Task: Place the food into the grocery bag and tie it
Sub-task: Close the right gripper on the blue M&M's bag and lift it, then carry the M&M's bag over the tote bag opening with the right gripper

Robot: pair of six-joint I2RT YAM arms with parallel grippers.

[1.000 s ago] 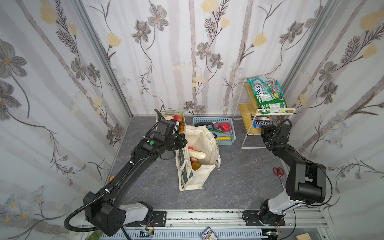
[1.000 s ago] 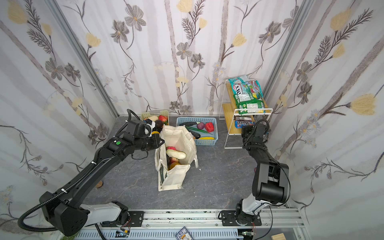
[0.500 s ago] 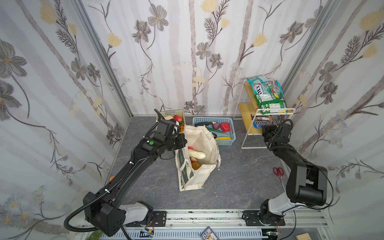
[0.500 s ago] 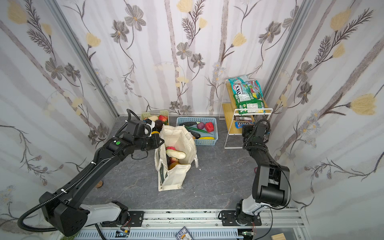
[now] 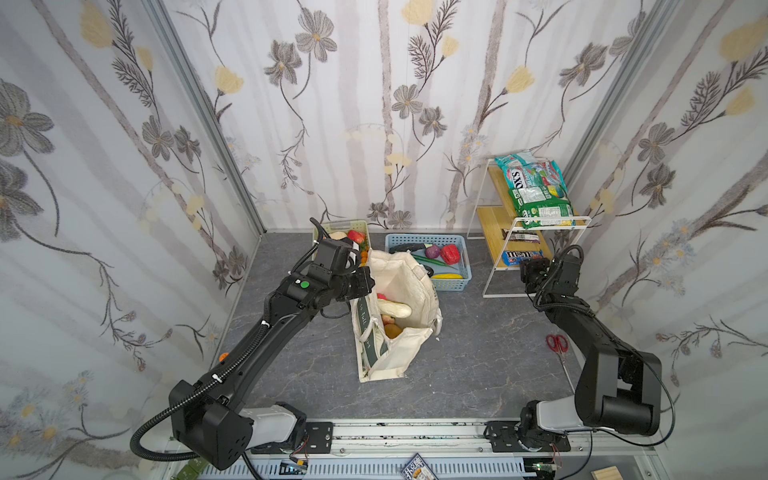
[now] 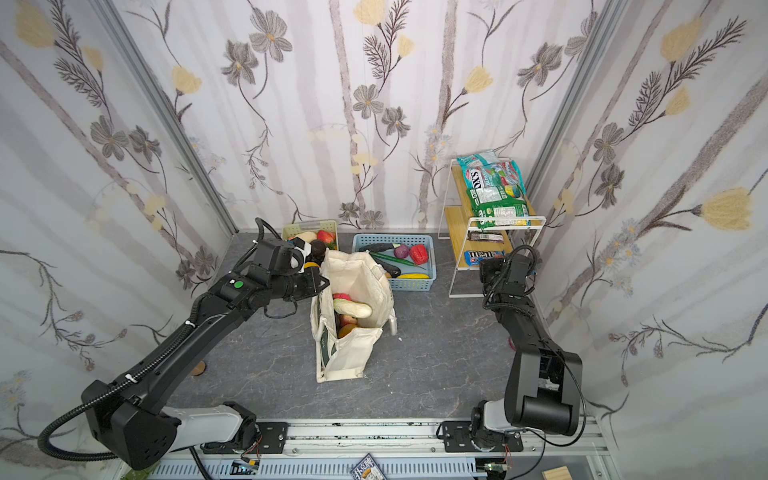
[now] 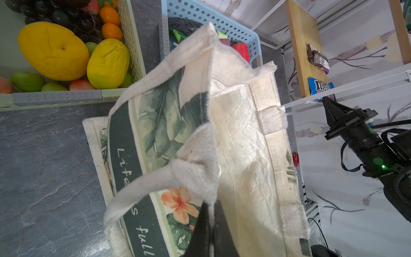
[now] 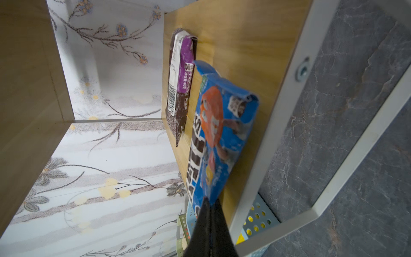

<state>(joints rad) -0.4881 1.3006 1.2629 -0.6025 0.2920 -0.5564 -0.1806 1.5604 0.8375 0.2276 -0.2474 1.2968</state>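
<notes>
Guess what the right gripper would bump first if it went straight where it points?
The right gripper, jaws shut on the blue candy packet, points along the lower shelf. Past that packet, probably the purple-brown packet first, though depth is unclear.

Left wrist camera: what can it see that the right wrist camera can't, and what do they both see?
Only the left wrist view shows the grocery bag, its rim pinched in the shut left gripper, and the big yellow fruits. Only the right wrist view shows the barcode on the purple packet and the orange character on the blue packet. Both show those two packets on the wooden shelf, the blue basket, and the right gripper shut on the blue packet's edge.
</notes>
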